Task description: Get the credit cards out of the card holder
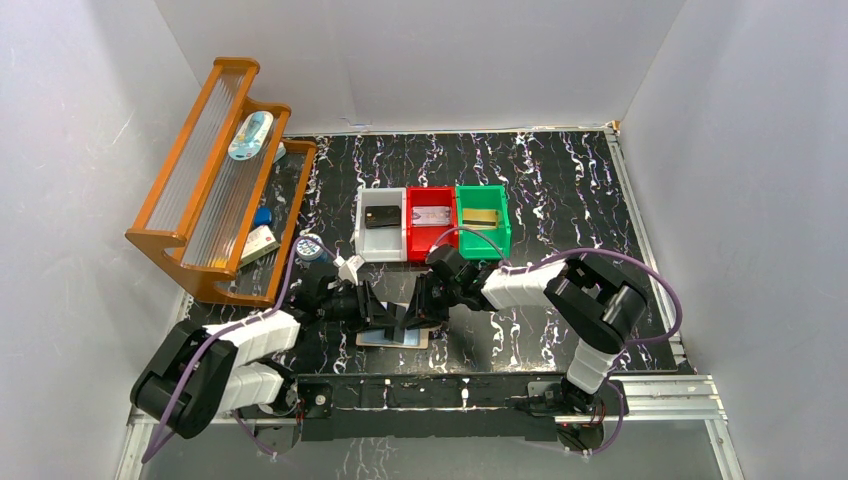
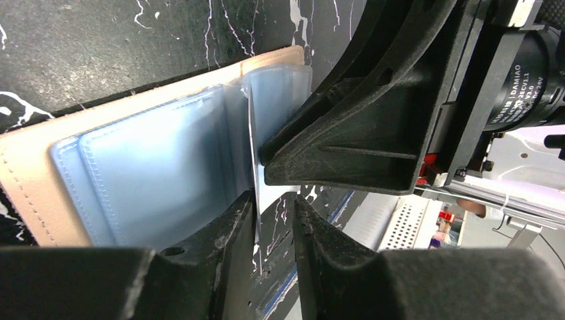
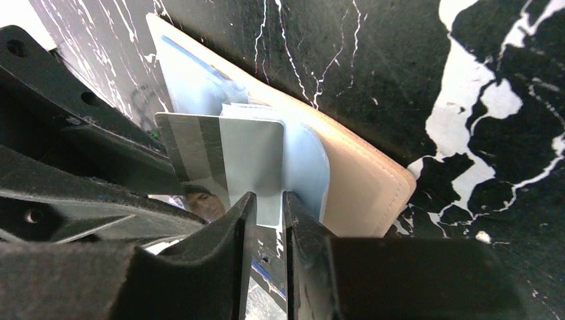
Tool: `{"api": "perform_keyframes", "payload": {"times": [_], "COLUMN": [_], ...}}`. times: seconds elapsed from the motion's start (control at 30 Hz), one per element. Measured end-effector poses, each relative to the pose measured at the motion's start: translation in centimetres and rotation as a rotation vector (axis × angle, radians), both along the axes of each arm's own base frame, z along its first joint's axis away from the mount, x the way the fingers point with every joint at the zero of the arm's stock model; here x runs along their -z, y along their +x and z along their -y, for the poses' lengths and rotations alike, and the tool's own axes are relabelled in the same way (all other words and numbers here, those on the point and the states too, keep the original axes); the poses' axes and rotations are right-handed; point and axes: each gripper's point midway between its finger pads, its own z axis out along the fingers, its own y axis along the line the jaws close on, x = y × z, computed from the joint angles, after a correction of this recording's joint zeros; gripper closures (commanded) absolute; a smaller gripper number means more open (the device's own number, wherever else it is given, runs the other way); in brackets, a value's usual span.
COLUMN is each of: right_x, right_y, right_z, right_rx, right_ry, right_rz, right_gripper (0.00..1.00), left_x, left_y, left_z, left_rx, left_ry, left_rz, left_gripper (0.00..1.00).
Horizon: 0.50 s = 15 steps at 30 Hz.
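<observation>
The tan card holder (image 1: 392, 339) lies open on the table near the front edge, and both grippers are down on it. The left wrist view shows its pale blue pockets (image 2: 153, 173). A silvery card (image 3: 250, 153) with a dark stripe stands up out of a pocket. It shows edge-on in the left wrist view (image 2: 254, 133), between my left gripper's (image 2: 274, 203) jaws, touching one finger with a gap to the other. My right gripper (image 3: 268, 197) is nearly closed, its fingers still a little apart at the card.
Grey (image 1: 362, 240), red (image 1: 414, 245) and green (image 1: 500, 240) bins stand in a row behind the grippers, each holding a card. A wooden rack (image 1: 215, 180) with small items stands at the back left. The two grippers' fingers almost touch each other.
</observation>
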Motion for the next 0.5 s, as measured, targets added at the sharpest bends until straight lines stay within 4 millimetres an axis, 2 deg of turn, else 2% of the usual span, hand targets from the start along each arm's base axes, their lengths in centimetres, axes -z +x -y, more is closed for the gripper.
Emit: {"api": "perform_keyframes", "payload": {"times": [0.23, 0.5], "right_x": [0.0, -0.1], "right_y": [0.1, 0.4], "right_z": [0.0, 0.2], "right_rx": [0.014, 0.024], "right_ry": [0.003, -0.006], "right_rz": [-0.001, 0.020], "right_gripper": [0.70, 0.69], "left_x": [0.5, -0.8], "left_y": [0.1, 1.0], "left_z": [-0.6, -2.2], "left_rx": [-0.016, -0.067], "left_ry": [0.053, 0.156], "left_rz": [-0.003, 0.079], "left_gripper": [0.99, 1.00]}}
